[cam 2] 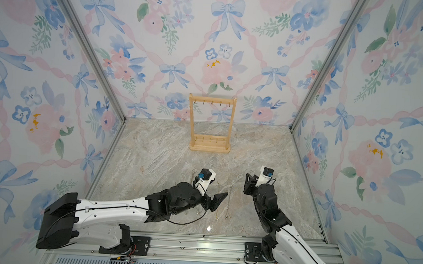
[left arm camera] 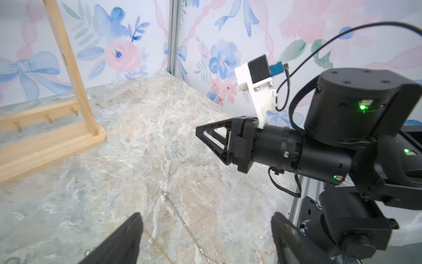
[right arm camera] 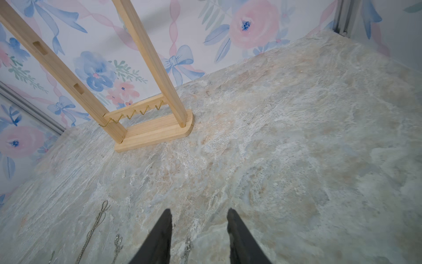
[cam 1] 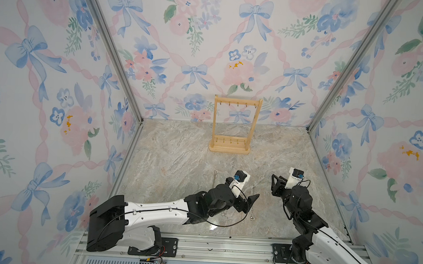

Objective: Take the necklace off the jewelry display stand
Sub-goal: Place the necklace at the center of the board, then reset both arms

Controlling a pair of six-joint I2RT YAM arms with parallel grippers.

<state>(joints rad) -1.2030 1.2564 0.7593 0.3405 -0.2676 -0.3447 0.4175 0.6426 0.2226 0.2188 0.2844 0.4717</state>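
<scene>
1. The jewelry display stand [cam 1: 229, 149] is standing upright at the back of the desk [cam 1: 174, 155], near the flowered rear wall [cam 1: 174, 61], its small brass hooks [right arm camera: 137, 113] showing along the low rail
2. A silver necklace [left arm camera: 184, 225] is lying stretched out flat on the desk toward the front, well apart from the stand, and a gold necklace [left arm camera: 157, 242] is lying just beside it
3. The left gripper [left arm camera: 206, 216] is hovering high over these two chains, its jaws standing spread wide and gripping nothing; both chains are running across the gap between them, and the fingers [left arm camera: 127, 237] are not touching the desk
4. The right gripper [right arm camera: 199, 211] is hanging above the desk just to the right of the chains, pointing toward the back of the desk, its jaws standing partly apart and gripping nothing
5. More thin chains [right arm camera: 96, 228] are lying side by side on the desk further left, near the left arm [cam 1: 156, 209]; their clasps are looking too small to make out
</scene>
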